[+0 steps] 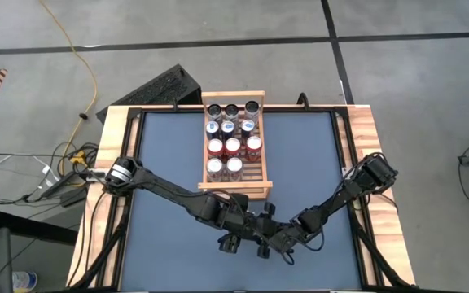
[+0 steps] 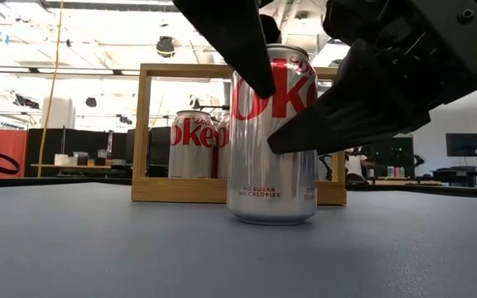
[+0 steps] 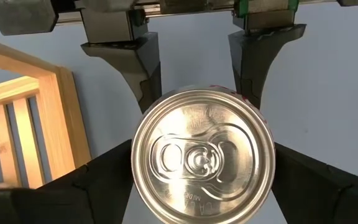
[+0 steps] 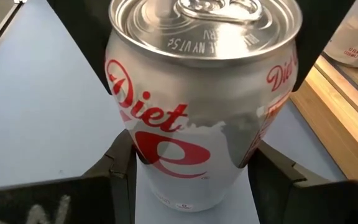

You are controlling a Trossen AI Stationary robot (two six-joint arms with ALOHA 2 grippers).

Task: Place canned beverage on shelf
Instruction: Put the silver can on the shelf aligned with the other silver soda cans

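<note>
A silver Diet Coke can [image 2: 272,136] stands upright on the blue-grey table, just in front of the shelf [image 1: 233,142]. The shelf holds several other cans. My right gripper [image 4: 191,180] is shut on the can's body. My left gripper [image 3: 202,171] comes down from above, open. Its fingers [image 3: 101,180] flank the can's upper part below the rim; I cannot tell whether they touch it. In the high view both grippers meet near the shelf's near rail and hide the can. My right gripper pinches the can's side wall [image 4: 129,158] between its two fingers, about halfway up. The fingers [image 2: 330,116] slant down at it from the table's near right. The can stays upright, its base [image 2: 272,217] on the table.
The shelf's near rail [image 2: 222,190] stands close behind the can; its wooden corner [image 3: 67,118] shows beside my left gripper. A wooden frame [image 1: 112,146] borders the table. Bare table surface [image 1: 169,252] lies to the left and near side.
</note>
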